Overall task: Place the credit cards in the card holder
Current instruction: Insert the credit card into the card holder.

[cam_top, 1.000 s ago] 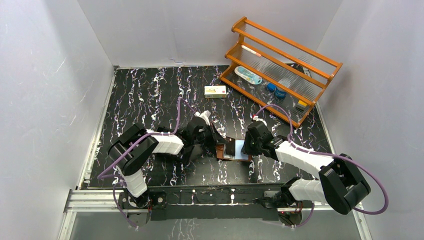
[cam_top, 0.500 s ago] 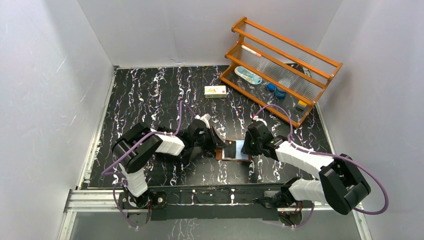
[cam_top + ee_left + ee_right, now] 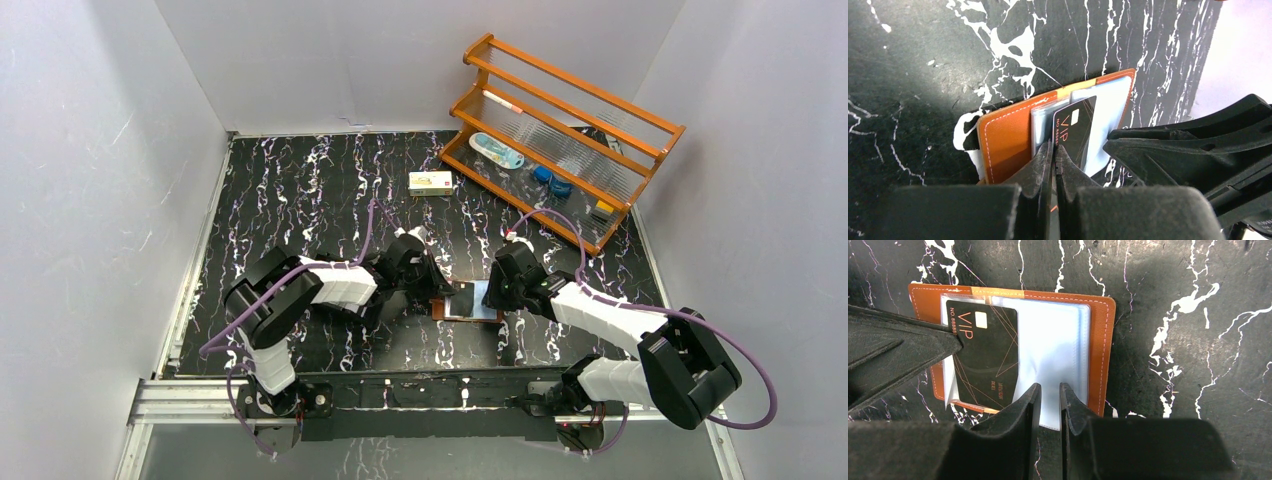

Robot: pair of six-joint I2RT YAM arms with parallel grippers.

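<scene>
The card holder [image 3: 485, 312] lies open on the table between the arms, orange-brown leather [image 3: 1100, 350] with clear pockets [image 3: 1053, 350]. A black credit card [image 3: 1075, 130] lettered "VIP" [image 3: 985, 355] lies slanted over the holder's left half, its far end at the clear pockets. My left gripper [image 3: 1054, 150] is shut on the card's near edge [image 3: 437, 283]. My right gripper [image 3: 1047, 390] stands over the pockets' near edge with a narrow gap between its jaws, the clear sheet showing in the gap [image 3: 493, 296]. Whether the card's tip is inside a pocket is unclear.
A white-and-yellow carton [image 3: 430, 181] lies farther back on the black marbled table. An orange wooden rack [image 3: 565, 140] with small items stands at the back right. White walls enclose the table on three sides. The right gripper's body [image 3: 1193, 145] sits close beside the left fingers.
My left gripper has moved down a little with the card, bringing it lower over the holder. The right arm has stayed where it was.
</scene>
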